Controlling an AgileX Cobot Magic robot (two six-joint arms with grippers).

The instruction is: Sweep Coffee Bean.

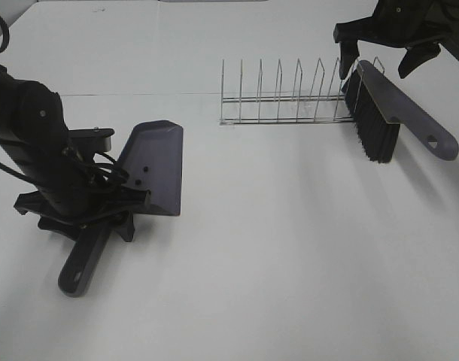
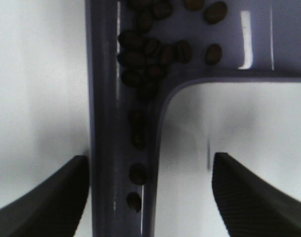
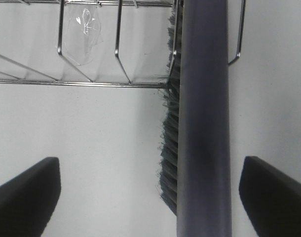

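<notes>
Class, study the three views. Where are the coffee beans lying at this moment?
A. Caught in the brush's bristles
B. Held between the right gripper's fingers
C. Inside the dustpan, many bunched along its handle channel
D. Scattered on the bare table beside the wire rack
C: the left wrist view shows the coffee beans lying in the dustpan, trailing down its handle channel.

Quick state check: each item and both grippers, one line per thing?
Grey plastic dustpan: lying on the table, ungripped.
Dark brown coffee beans: inside the dustpan, some down its handle channel.
Grey black-bristled brush: propped in the rack's end slot.
Wire rack: upright.
Left gripper: jaws open, astride the dustpan handle.
Right gripper: jaws open, astride the brush.
</notes>
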